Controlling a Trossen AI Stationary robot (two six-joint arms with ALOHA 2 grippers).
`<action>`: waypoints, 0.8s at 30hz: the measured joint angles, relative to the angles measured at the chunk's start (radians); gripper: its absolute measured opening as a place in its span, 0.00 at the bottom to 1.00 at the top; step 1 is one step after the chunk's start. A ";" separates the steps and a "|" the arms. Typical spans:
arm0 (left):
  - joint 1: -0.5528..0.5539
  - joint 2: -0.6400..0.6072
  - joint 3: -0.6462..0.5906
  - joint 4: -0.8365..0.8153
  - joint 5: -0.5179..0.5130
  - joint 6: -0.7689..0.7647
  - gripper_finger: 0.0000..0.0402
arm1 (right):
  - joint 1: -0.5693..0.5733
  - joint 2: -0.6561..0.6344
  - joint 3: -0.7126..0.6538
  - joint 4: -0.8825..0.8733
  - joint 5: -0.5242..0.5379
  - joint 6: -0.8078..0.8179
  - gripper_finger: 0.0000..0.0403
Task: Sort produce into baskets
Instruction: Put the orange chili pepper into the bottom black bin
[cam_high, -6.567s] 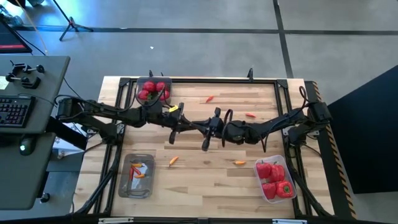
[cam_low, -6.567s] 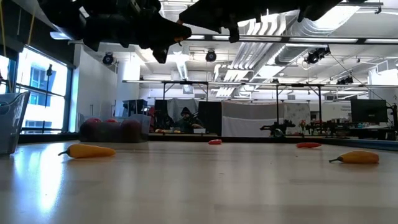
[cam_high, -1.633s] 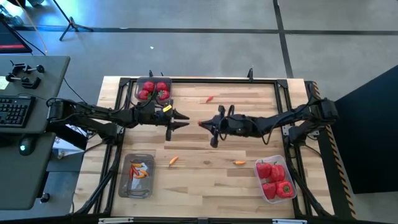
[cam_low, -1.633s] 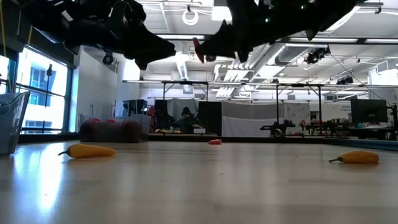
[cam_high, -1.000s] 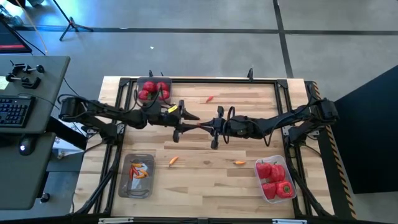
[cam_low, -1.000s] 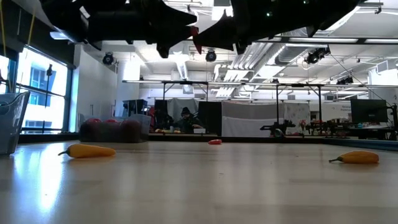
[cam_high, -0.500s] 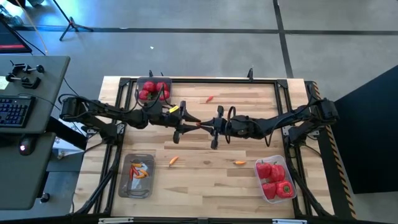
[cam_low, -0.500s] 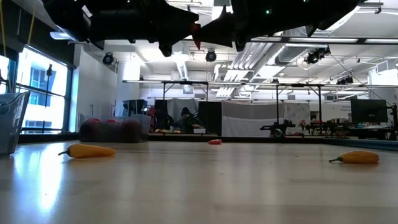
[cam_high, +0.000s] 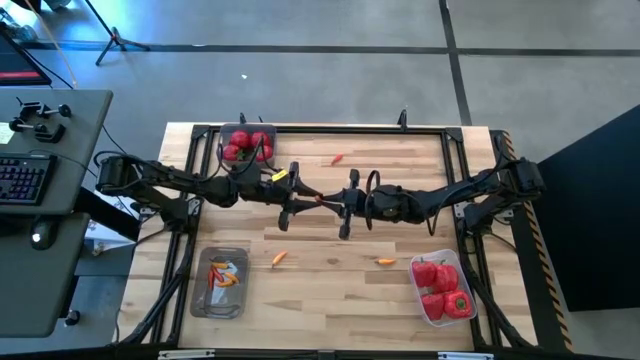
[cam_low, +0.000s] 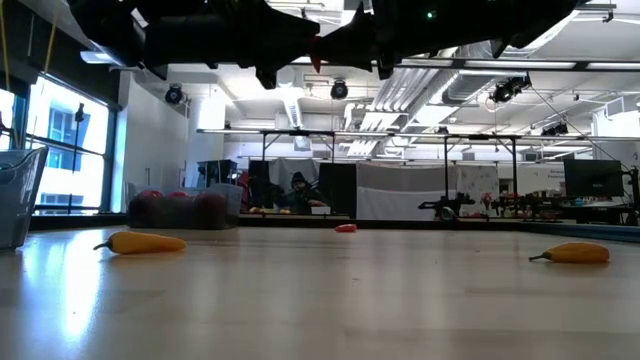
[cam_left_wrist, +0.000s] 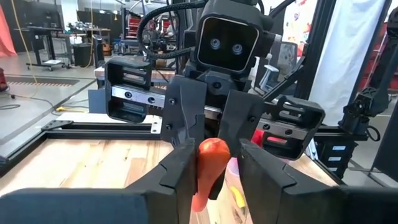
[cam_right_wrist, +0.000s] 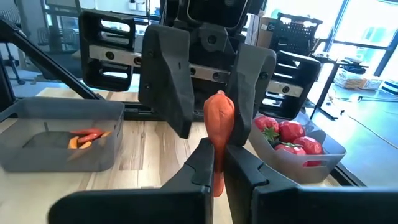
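A tiny slim red piece of produce (cam_high: 320, 199) hangs in the air over the table's middle, between my two grippers, which face each other tip to tip. My right gripper (cam_high: 333, 203) is shut on it. My left gripper (cam_high: 308, 197) is open, with one finger on either side of the piece (cam_left_wrist: 212, 160); I cannot tell whether they touch it. Three clear baskets stand on the table: round red fruits at the far left (cam_high: 246, 145), slim pieces at the near left (cam_high: 221, 281), bell peppers at the near right (cam_high: 442, 289). My right gripper pinches the red piece between its two fingers, at its slim lower part (cam_right_wrist: 217, 163). The fingers come level from the table's right side. The piece stands roughly upright, its thick end (cam_right_wrist: 219, 109) above the fingers, lifted clear of the table.
Loose pieces lie on the wood: a red one (cam_high: 337, 158) toward the far edge, an orange one (cam_high: 279, 257) near the left basket and an orange one (cam_high: 385, 262) beside the bell-pepper basket. A black frame rims the table. A person sits far off in the room (cam_low: 297, 190).
My left gripper has moved a little toward the table's right, closing on my right gripper until its fingers stand around the red piece. My right gripper has picked the piece up from the table and raised it high above the wood.
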 joint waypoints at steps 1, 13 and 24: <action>0.000 0.000 0.000 0.000 0.000 0.000 0.24 | 0.000 0.000 0.000 0.000 -0.003 0.000 0.02; 0.024 -0.005 0.000 -0.002 0.035 0.002 0.02 | 0.000 0.000 0.000 -0.013 0.002 0.026 0.23; 0.035 -0.142 0.178 -0.593 0.273 0.039 0.02 | 0.000 -0.001 0.000 -0.156 0.006 0.127 0.49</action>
